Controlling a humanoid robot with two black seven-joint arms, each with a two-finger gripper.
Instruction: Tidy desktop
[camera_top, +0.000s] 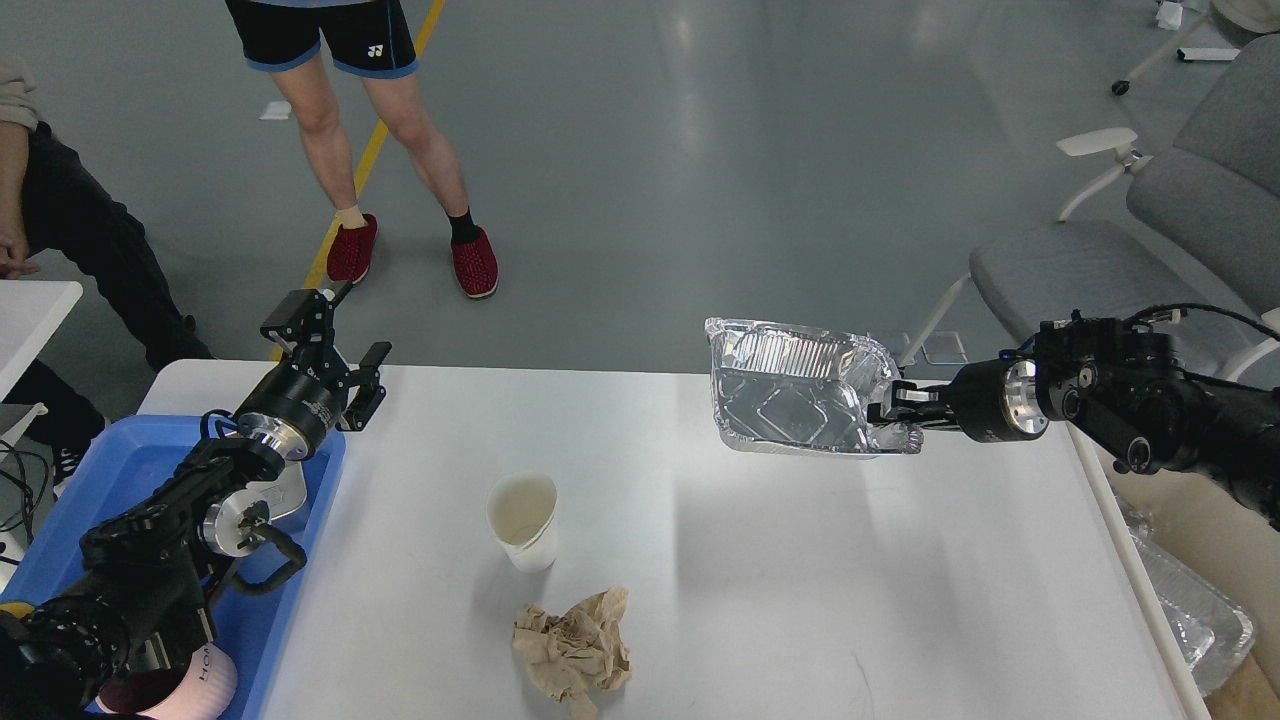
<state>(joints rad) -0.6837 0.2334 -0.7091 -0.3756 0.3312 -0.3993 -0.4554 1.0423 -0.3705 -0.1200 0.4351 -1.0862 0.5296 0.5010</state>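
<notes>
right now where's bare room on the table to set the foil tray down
The desktop is widest bare right of the paper cup and crumpled brown paper, below the foil tray held by the right gripper. Another bare strip lies between the left gripper and the tray. The left edge is crowded by the blue tray.

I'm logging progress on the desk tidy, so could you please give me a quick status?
Left hand open, empty, above blue tray. Right hand shut on foil tray, lifted. Paper cup and crumpled napkin remain on desktop.
</notes>
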